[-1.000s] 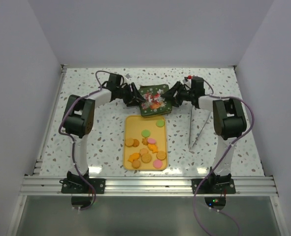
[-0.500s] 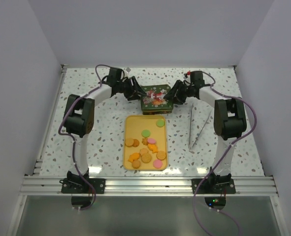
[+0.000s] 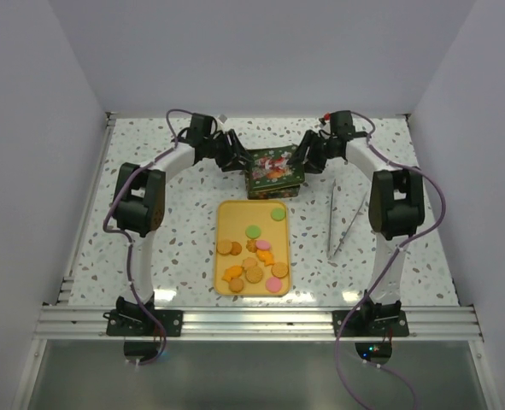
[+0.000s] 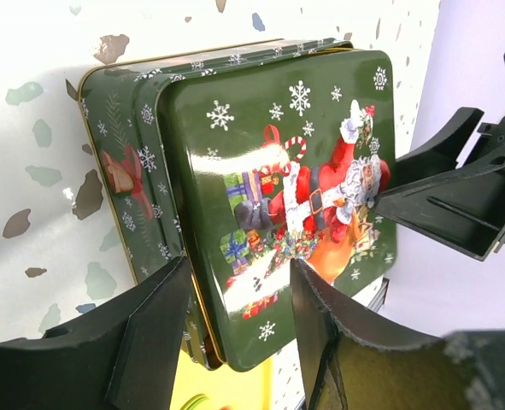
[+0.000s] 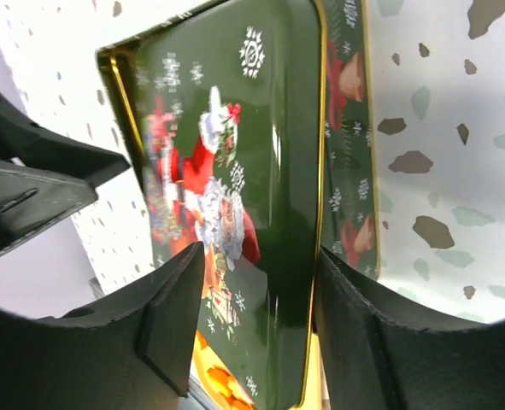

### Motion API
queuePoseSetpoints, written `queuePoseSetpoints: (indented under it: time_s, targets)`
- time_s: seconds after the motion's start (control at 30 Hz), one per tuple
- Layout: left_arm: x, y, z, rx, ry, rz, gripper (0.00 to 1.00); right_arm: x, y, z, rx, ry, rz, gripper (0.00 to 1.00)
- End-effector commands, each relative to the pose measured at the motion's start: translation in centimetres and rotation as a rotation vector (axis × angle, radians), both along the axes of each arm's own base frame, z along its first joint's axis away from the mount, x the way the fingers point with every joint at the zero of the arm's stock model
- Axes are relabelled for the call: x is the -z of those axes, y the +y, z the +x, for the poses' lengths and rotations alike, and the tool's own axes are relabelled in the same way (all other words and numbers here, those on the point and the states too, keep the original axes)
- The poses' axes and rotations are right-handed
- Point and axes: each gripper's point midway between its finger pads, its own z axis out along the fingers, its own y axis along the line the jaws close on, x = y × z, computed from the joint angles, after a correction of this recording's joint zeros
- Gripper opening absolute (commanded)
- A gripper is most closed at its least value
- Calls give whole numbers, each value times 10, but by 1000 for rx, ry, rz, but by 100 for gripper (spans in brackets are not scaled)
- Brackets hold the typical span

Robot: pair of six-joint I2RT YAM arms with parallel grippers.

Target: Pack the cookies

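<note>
Note Santa tin lid [image 4: 278, 179] clamped at opposite edges between half-closed left fingers [image 4: 149, 333] and right fingers [image 5: 171, 316], tilted above green tin base [image 4: 124, 154]; locate cookies [image 3: 254, 275] loose on yellow tray [image 3: 235, 213], toward arm bases from both fingers, equally near either arm.

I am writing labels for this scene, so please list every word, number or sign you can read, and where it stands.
None can be read.
The tin lid carries only pictures: Santa, snowflakes, a candy cane, gifts.
The yellow tray shows no lettering.
</note>
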Motion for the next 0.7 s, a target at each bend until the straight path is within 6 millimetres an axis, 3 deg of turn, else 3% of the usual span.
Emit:
queuePoseSetpoints:
  time_s: [0.0, 0.23, 0.4, 0.67]
  targets:
    - [-6, -4, 6, 5, -24, 9, 55, 4, -7, 1, -25, 13, -56, 56]
    - [0, -4, 6, -4, -12, 11, 54, 12, -19, -8, -56, 52, -151, 59]
    - [0, -8, 9, -9, -10, -2, 54, 5, -19, -5, -65, 42, -153, 60]
    - [4, -12, 7, -4, -3, 0, 54, 13, -16, 1, -52, 55, -137, 59]
